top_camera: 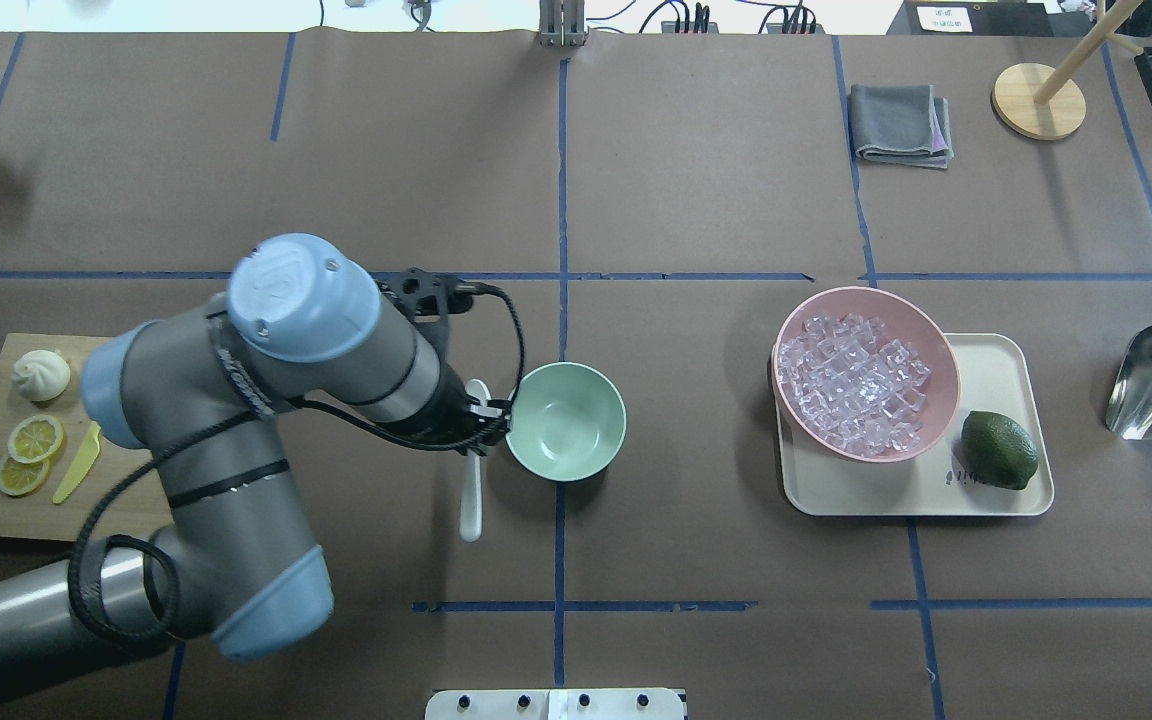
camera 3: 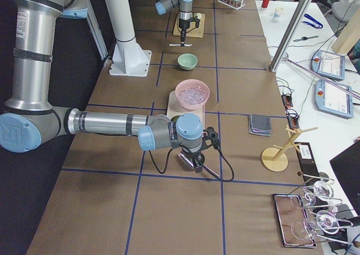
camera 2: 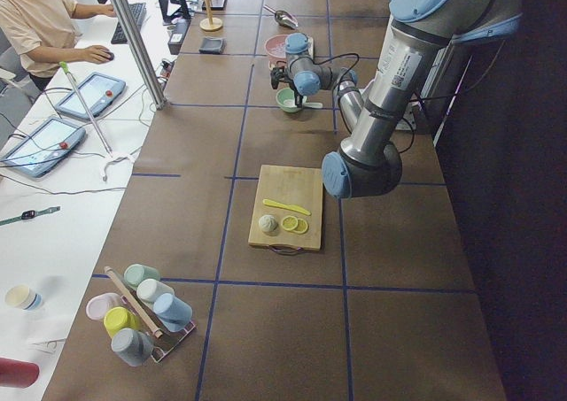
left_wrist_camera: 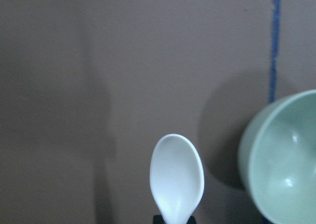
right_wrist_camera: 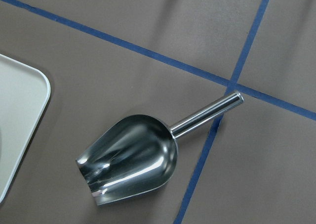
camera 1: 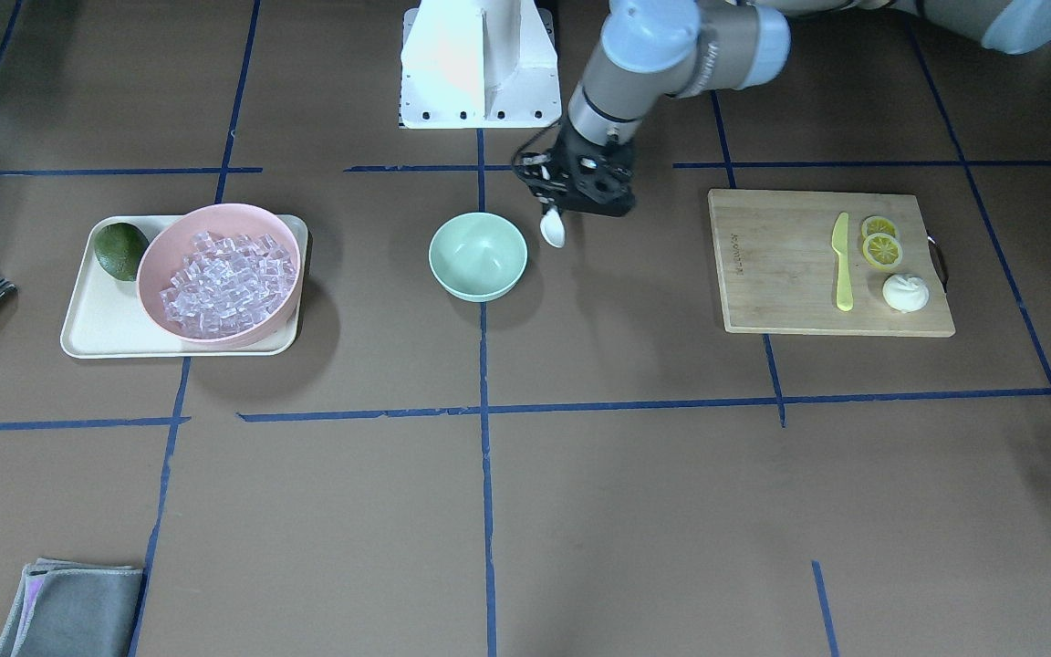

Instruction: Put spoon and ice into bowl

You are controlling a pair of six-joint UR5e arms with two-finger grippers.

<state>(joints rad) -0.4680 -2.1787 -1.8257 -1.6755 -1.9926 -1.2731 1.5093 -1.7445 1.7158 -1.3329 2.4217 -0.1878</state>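
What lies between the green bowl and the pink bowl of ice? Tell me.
Only bare table from the green bowl to the rim of the tray under the pink bowl, as the overhead view shows.

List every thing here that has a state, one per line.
spoon: gripped by left gripper, outside bowl
bowl: upright, empty
ice: heaped in pink bowl
scoop: lying down, empty
left gripper: shut on spoon
right gripper: over scoop, jaws open
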